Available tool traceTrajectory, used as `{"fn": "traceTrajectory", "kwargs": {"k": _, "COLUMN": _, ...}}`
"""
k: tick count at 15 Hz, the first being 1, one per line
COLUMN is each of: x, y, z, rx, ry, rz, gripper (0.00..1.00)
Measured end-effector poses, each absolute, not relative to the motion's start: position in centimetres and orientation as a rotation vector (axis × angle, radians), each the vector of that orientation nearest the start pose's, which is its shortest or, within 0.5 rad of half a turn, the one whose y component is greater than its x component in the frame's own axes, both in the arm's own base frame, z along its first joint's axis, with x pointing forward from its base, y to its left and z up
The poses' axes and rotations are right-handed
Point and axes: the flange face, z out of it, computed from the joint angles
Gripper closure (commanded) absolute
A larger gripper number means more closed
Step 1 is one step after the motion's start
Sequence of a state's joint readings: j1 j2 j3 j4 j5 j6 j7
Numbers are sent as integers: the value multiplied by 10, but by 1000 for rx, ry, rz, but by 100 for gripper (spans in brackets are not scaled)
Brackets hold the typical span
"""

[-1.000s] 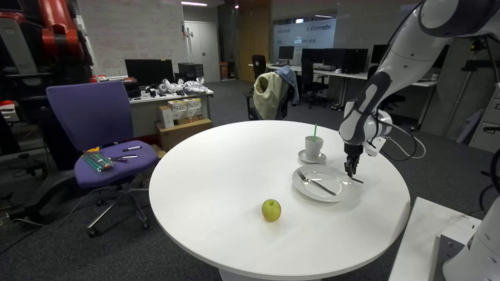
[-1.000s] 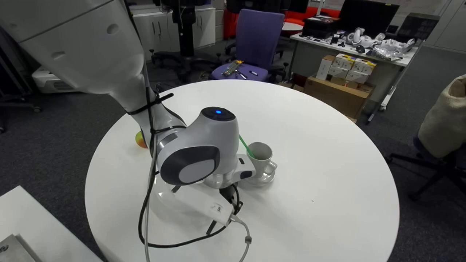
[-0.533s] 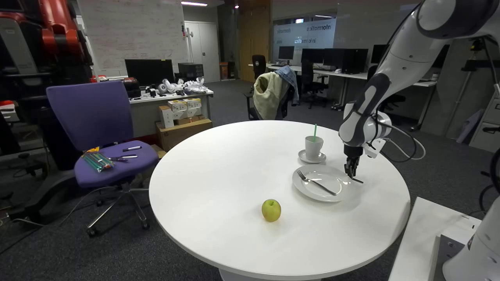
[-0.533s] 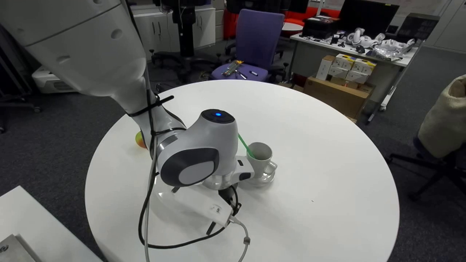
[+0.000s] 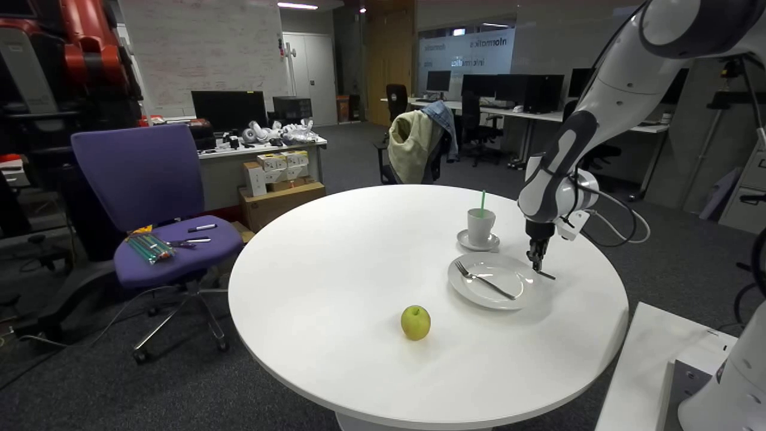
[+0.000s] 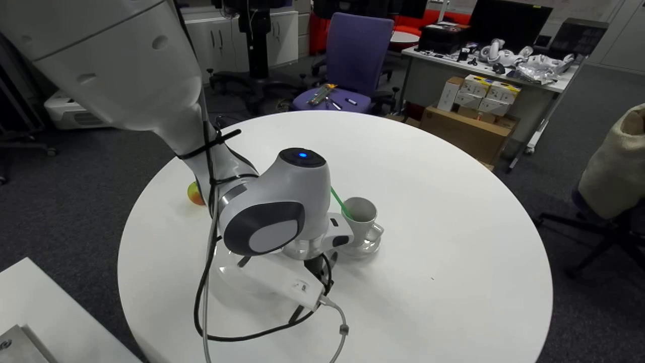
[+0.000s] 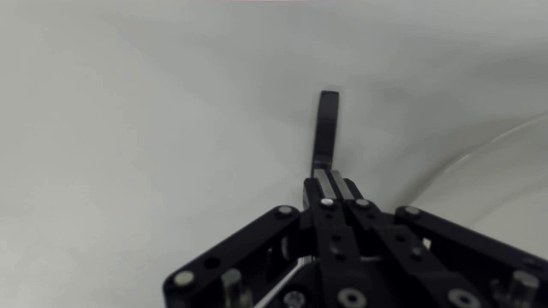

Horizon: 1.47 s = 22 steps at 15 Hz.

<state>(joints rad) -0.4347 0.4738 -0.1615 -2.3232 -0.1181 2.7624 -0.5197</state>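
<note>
- white and round, the worktop (image 5: 335,263) carried all the rest.
- the plate (image 5: 508,272), glossy and pale, sat flat on its surface.
- the end effector (image 7: 327,172) pointed down just beside the plate, jaws pressed nearly together and, judging by the wrist view, pinching a dark utensil (image 7: 326,124) at the tips.
- the mug (image 5: 480,227) stood upright on the saucer (image 5: 462,240) in both exterior views.
- the apple (image 5: 415,322) rested on the worktop, well apart from the end effector.
- the fork (image 5: 488,284) lay within the plate, clear of the jaws.
- the dark utensil's handle lay just outside the plate's rim; its other end was hidden, so its kind could not be told. the step in hand seemed to be securing this grip; the next move seemed to call for a firm pinch and care around the rim.
- the straw (image 5: 482,200), green and thin, leaned in the mug.
</note>
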Motion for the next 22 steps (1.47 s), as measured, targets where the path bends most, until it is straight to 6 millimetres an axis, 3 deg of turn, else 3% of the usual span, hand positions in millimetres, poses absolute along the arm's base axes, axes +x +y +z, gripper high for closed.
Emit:
{"fn": "traceTrajectory", "kwargs": {"k": 3, "x": 421, "y": -287, "z": 135, "rx": -3217, "ry": -75, "rz": 144, "gripper": 100}}
{"fn": "traceTrajectory", "kwargs": {"k": 4, "x": 421, "y": -288, "z": 135, "rx": -3216, "ry": -70, "rz": 144, "gripper": 91}}
{"fn": "traceTrajectory", "kwargs": {"k": 5, "x": 420, "y": -288, "z": 135, "rx": -3215, "ry": -66, "rz": 143, "gripper": 73}}
{"fn": "traceTrajectory", "kwargs": {"k": 12, "x": 419, "y": -291, "z": 135, "rx": -3212, "ry": -48, "rz": 140, "gripper": 23}}
{"fn": "traceTrajectory", "kwargs": {"k": 13, "x": 419, "y": -291, "z": 135, "rx": -3212, "ry": -47, "rz": 139, "gripper": 20}}
{"fn": "traceTrajectory", "kwargs": {"k": 15, "x": 418, "y": -292, "z": 135, "rx": -3212, "ry": -42, "rz": 139, "gripper": 21}}
{"fn": "traceTrajectory", "kwargs": {"k": 20, "x": 416, "y": -294, "z": 134, "rx": -3206, "ry": -28, "rz": 137, "gripper": 55}}
{"fn": "traceTrajectory", "kwargs": {"k": 22, "x": 415, "y": -294, "z": 132, "rx": -3202, "ry": -22, "rz": 138, "gripper": 61}}
